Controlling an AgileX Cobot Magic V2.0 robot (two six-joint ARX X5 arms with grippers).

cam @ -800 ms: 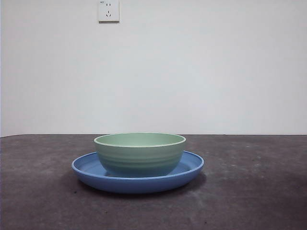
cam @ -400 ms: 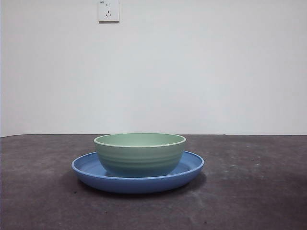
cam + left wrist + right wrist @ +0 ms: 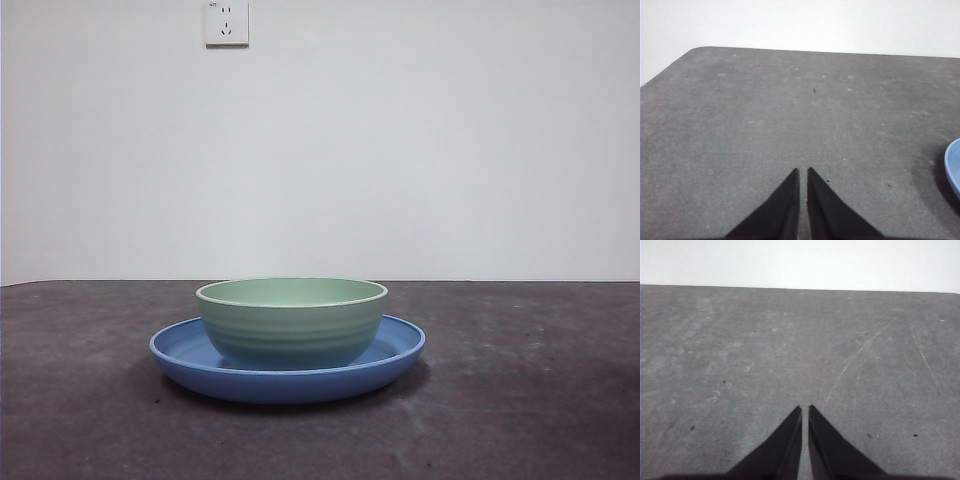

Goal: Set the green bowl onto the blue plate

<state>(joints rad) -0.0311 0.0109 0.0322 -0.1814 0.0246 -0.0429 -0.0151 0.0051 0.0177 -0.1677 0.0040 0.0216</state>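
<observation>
The green bowl (image 3: 291, 320) stands upright in the middle of the blue plate (image 3: 180, 352) on the dark table in the front view. No arm shows in the front view. My left gripper (image 3: 803, 171) is shut and empty above bare table, and an edge of the blue plate (image 3: 954, 167) shows at the side of its view. My right gripper (image 3: 805, 408) is shut and empty above bare table, with neither bowl nor plate in its view.
A white wall with a socket (image 3: 226, 22) stands behind the table. The grey table top (image 3: 520, 400) stretches to both sides of the plate. A rounded table corner (image 3: 695, 50) shows in the left wrist view.
</observation>
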